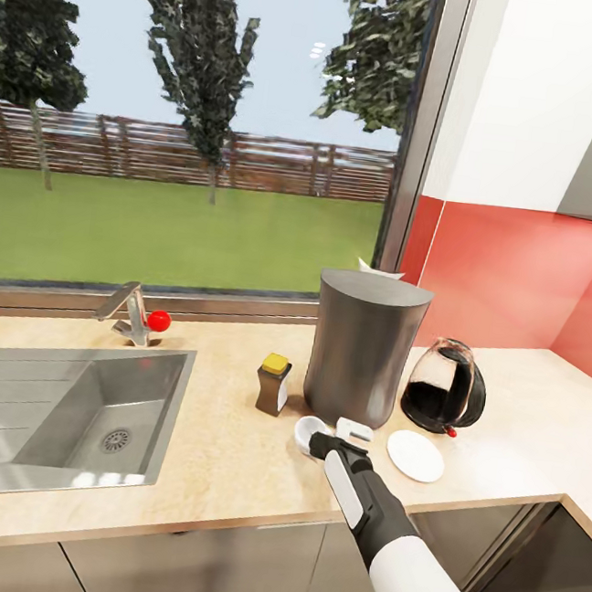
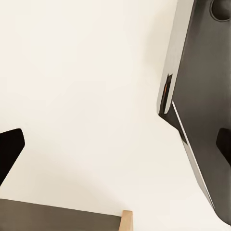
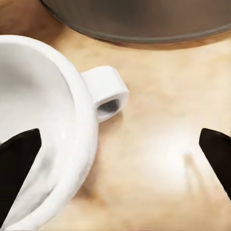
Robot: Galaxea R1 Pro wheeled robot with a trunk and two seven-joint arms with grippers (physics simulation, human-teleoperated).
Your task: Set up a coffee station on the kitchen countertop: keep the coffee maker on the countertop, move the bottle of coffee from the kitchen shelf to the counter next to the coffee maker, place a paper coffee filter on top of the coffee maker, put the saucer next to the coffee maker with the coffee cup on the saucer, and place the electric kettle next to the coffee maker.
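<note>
We see our right claw (image 1: pixel 333 442) low over the tabletop (image 1: pixel 223 453), right at the cup (image 1: pixel 310 431), which stands in front of the coffee maker (image 1: pixel 364 348). From the right wrist, the claw (image 3: pixel 120 159) is spread wide, one dark fingertip (image 3: pixel 17 161) over the cup (image 3: pixel 43 130) and the other out over bare tabletop (image 3: pixel 159 159), with the cup's handle (image 3: pixel 107 91) between them; it has hold of nothing. The saucer (image 1: pixel 416 456) lies empty just beside the claw, in front of the kettle (image 1: pixel 446 387). The coffee jar (image 1: pixel 273 384) stands just beside the coffee maker on the sink (image 1: pixel 63 407) side, and a white paper filter (image 1: pixel 380 270) peeks over the coffee maker's top. From the left wrist we see a dark fingertip (image 2: pixel 9 151) against a pale surface, and we cannot tell how far that claw is open.
</note>
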